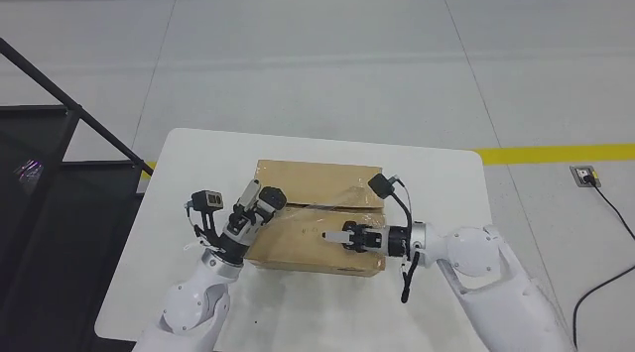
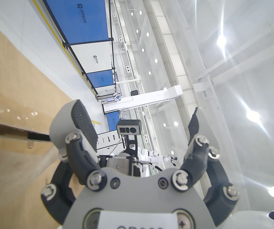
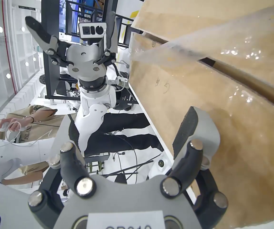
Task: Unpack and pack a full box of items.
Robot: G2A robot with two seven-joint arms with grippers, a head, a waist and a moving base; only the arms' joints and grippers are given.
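A brown cardboard box point(image 1: 316, 215) lies flat in the middle of the white table point(image 1: 198, 174). Its top flaps are closed, and clear tape point(image 1: 319, 208) runs along their seam. In the right wrist view the tape point(image 3: 199, 41) looks wrinkled over a dark gap between the flaps. My left gripper point(image 1: 264, 199) is open at the box's left end, with the box point(image 2: 8, 91) beside one finger point(image 2: 83, 122). My right gripper point(image 1: 329, 237) is open just over the near flap, with one finger point(image 3: 192, 129) against the cardboard point(image 3: 223, 120). Both grippers hold nothing.
A black metal frame point(image 1: 45, 144) stands off the table's left side. Bare table surface surrounds the box, widest at the left and at the front left. The table's front edge is close to both arms.
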